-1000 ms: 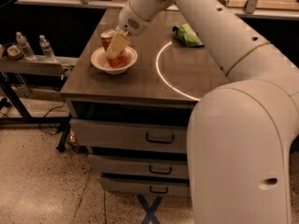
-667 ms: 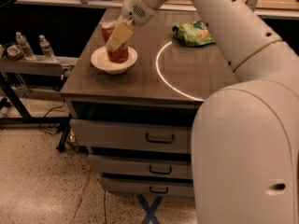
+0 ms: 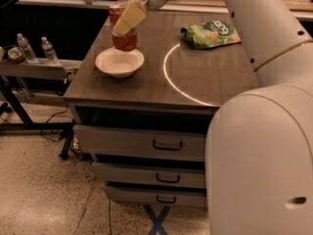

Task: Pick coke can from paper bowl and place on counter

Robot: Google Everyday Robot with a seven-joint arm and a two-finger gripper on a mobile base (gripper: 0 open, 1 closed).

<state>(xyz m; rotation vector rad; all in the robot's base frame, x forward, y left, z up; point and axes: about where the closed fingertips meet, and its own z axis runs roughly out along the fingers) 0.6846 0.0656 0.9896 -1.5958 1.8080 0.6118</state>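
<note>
Moved since a second ago: the coke can (image 3: 126, 41) has come up out of the paper bowl (image 3: 120, 62), and the bowl now shows a bare white inside.
Gripper: the gripper (image 3: 125, 24) is at the upper middle of the frame, clamped on the can, with one tan finger lying across the can's front.
Coke can: it hangs in the air, roughly upright, its bottom just over the bowl's far rim and not yet on the counter (image 3: 205, 77).
Risk, clipping: the can looks low over the rim, so moving sideways before rising could catch the light bowl and drag or flip it.
Risk, slip: the grip seems to sit high on the can, so a quick swing may tilt it or let it drop.
Risk, landing: setting it down on an edge would likely tip it over.
Around: a green snack bag (image 3: 211, 33) lies at the upper right of the counter, well apart from the can. Two water bottles (image 3: 25, 48) stand on a side shelf at the left edge.
In the way: only the bowl, directly beneath the can. The stretch inside the white circle mark (image 3: 165, 68) lies open, between bowl and bag.
</note>
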